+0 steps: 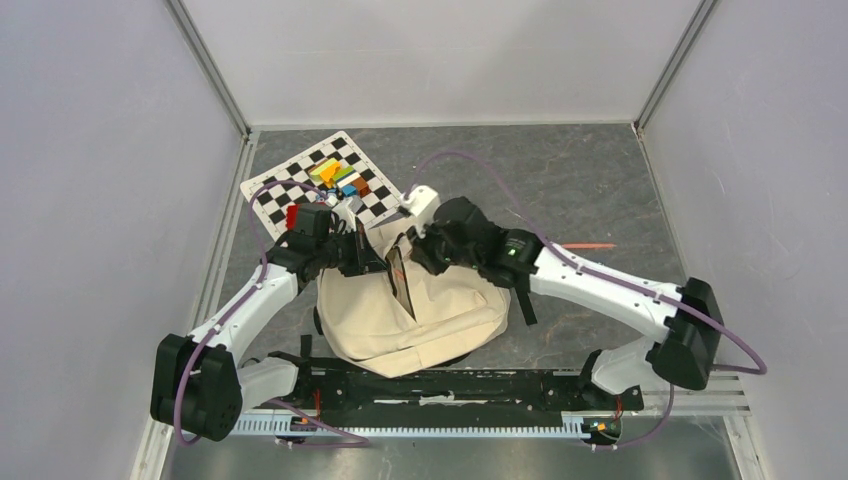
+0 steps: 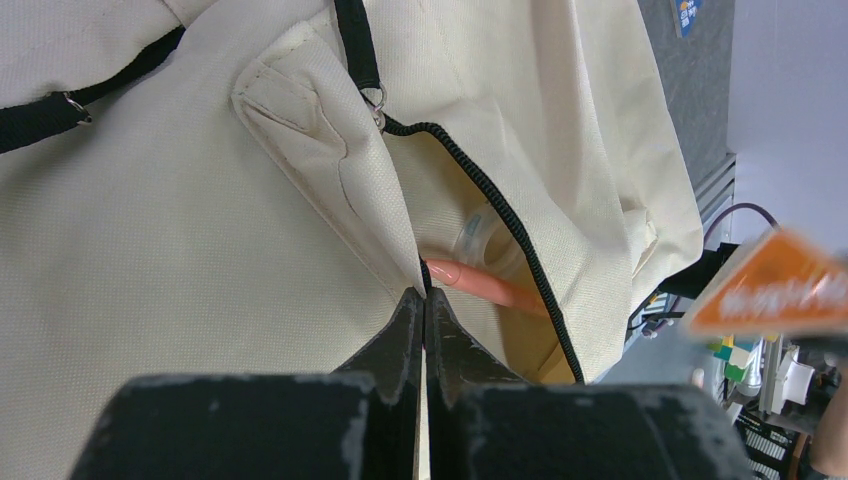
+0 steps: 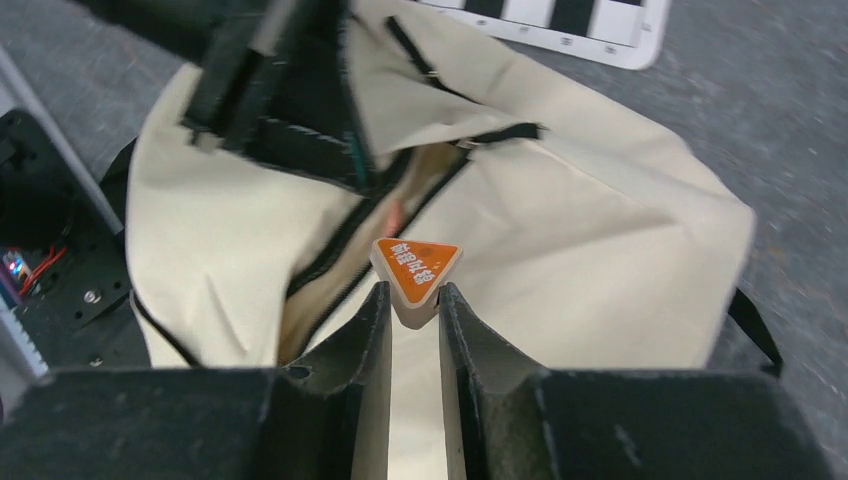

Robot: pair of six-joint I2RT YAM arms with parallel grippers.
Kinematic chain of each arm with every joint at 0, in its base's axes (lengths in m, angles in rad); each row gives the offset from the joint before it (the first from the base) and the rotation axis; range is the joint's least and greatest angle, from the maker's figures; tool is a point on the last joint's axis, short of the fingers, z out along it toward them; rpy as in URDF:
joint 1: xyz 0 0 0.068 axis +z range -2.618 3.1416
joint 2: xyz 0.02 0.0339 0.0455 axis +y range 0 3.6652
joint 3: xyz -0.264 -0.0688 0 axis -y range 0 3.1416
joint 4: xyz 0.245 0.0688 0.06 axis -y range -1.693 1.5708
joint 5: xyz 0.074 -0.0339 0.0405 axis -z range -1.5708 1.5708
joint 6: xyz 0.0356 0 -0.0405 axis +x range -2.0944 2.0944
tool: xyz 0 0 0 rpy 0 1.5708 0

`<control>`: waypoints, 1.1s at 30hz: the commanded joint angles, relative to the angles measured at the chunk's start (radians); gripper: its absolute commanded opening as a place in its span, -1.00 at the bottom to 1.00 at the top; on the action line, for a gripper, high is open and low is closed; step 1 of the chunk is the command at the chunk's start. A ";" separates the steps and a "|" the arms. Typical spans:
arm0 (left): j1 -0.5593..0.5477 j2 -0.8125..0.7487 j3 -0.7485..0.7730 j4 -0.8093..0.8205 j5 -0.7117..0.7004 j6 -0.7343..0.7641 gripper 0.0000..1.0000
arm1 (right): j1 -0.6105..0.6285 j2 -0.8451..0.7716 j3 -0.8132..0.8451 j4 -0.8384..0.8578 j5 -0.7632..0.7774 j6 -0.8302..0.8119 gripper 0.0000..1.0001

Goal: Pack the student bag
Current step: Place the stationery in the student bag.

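Note:
The student bag, a cream canvas backpack with black zipper trim, lies flat between the two arms, its zipper gaping. My left gripper is shut on the cream edge of that opening and holds it up. Inside, a pink object and something clear show in the left wrist view. My right gripper hangs just above the opening, shut on a small triangular block with an orange top, white lettering and pale sides. The bag fills the right wrist view below it.
A black-and-white checkerboard mat lies behind the bag with several small colourful items on it. A thin orange stick lies on the grey floor to the right. The black rail runs along the near edge; walls close in both sides.

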 commanded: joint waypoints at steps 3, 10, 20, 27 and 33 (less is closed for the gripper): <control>0.011 -0.013 0.041 0.010 0.009 0.039 -0.96 | 0.141 0.122 0.144 0.004 0.016 -0.142 -1.00; 0.013 -0.023 0.039 0.010 0.004 0.039 -0.96 | 0.183 0.235 0.241 -0.161 0.102 -0.272 -1.00; 0.017 -0.023 0.037 0.014 0.009 0.038 -0.96 | 0.190 0.279 0.207 -0.239 0.093 -0.345 -1.00; 0.017 -0.020 0.038 0.015 0.009 0.037 -0.96 | 0.212 0.313 0.234 -0.313 0.068 -0.445 -1.00; 0.018 -0.018 0.037 0.015 0.009 0.038 -0.96 | 0.233 0.314 0.225 -0.270 0.055 -0.426 -0.52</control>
